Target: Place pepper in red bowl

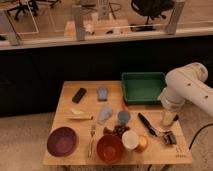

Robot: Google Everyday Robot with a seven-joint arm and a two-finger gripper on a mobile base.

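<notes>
The task is judged to be at its opening step: the reach for the pepper has not yet been made. The pepper (124,105) is seen as a small red sliver lying on the desk (67,159) a little behind its middle, just beside the near left corner of the green bin (143,86), which occupies the desk's far right corner. The end effector (169,119) hangs from the white arm (187,89) over the right edge of the desk, in front of the bin, with its fingers apart and nothing held between them; it is well apart from the pepper. The red bowl (110,148) stands at the near edge, about midway along it, with nothing visible inside, a white cup (130,140) just beside it on the right and a dark brown cluster (117,130) just behind it. A wider maroon bowl (62,141) sits by the near left corner and is not the target. For the next move, a leftward travel of the end effector toward the pepper is called for, then a descent with the open fingers set across its slim body. Care is likely to be needed near the bin's wall, which leaves little room on that side, and near the blue cup (123,117) just in front of the pepper.
</notes>
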